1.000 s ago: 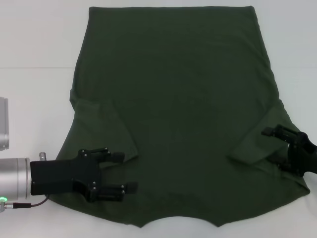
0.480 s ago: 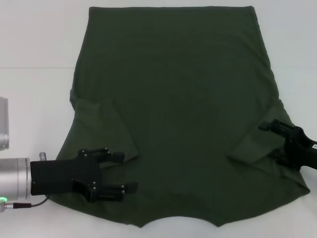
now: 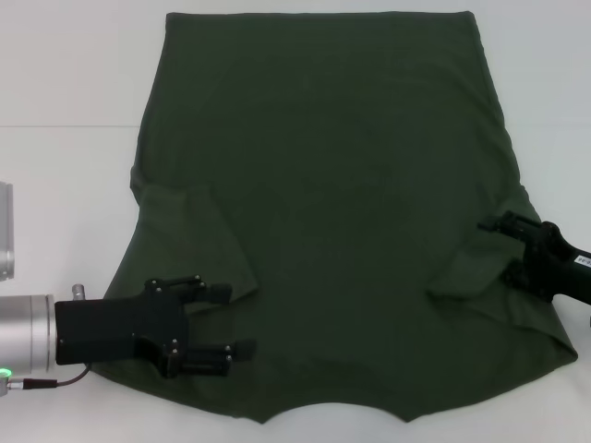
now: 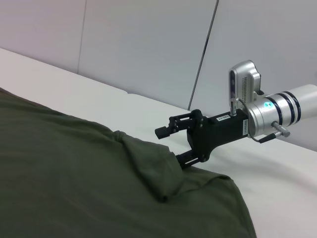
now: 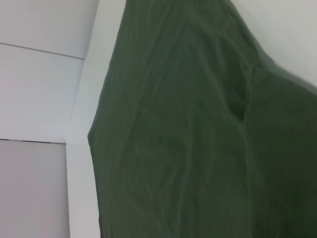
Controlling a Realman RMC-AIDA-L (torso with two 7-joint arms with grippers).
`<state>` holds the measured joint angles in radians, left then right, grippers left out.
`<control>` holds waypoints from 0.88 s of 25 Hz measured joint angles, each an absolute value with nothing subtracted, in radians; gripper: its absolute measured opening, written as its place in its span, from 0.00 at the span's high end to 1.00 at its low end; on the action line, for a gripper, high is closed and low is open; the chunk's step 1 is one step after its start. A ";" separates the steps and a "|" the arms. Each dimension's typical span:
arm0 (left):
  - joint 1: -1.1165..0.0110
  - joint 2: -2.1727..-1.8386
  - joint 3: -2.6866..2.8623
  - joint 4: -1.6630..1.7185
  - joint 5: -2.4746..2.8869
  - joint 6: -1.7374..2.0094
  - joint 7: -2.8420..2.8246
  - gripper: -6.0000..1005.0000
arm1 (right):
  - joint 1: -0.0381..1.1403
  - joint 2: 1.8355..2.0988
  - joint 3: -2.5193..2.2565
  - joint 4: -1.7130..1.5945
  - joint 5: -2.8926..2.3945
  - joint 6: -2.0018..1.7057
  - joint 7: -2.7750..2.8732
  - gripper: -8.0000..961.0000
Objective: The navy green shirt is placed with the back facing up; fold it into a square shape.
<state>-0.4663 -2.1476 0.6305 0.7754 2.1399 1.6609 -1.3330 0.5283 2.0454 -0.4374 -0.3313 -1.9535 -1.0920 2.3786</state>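
Note:
The navy green shirt (image 3: pixel 342 185) lies spread flat on the white table, plain side up, with both sleeves folded inward over the body. My left gripper (image 3: pixel 231 319) hovers open over the near left corner, just below the folded left sleeve (image 3: pixel 199 240). At the right edge my right gripper (image 3: pixel 500 250) is open beside the folded right sleeve (image 3: pixel 471 268). The left wrist view shows that right gripper (image 4: pixel 172 146) farther off, fingers apart, its lower finger close to the raised sleeve fold (image 4: pixel 148 158). Shirt cloth (image 5: pixel 188 139) fills most of the right wrist view.
The white table (image 3: pixel 65 175) extends bare on both sides of the shirt. The curved neckline (image 3: pixel 332 413) lies at the near edge. Pale wall panels (image 4: pixel 148 44) stand behind the table.
My right gripper has shifted a little away from me along the right sleeve and turned slightly. The left gripper and the shirt have stayed where they were.

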 joint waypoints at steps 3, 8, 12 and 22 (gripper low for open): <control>-0.468 -2.148 0.630 0.776 2.140 1.662 -1.333 0.13 | 0.535 2.047 -0.441 -0.331 -1.950 -1.079 2.371 0.16; -0.469 -2.148 0.630 0.778 2.140 1.663 -1.333 0.13 | 0.549 2.056 -0.439 -0.331 -1.947 -1.071 2.335 0.18; -0.469 -2.148 0.630 0.778 2.140 1.663 -1.333 0.13 | 0.571 2.063 -0.444 -0.332 -1.939 -1.068 2.288 0.18; -0.468 -2.148 0.630 0.777 2.140 1.659 -1.333 0.13 | 0.681 2.079 -0.555 -0.333 -1.945 -1.032 2.169 0.18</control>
<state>-0.4677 -2.1476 0.6305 0.7767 2.1399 1.6594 -1.3330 0.6807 2.0786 -0.5546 -0.3328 -1.9447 -1.0320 2.1686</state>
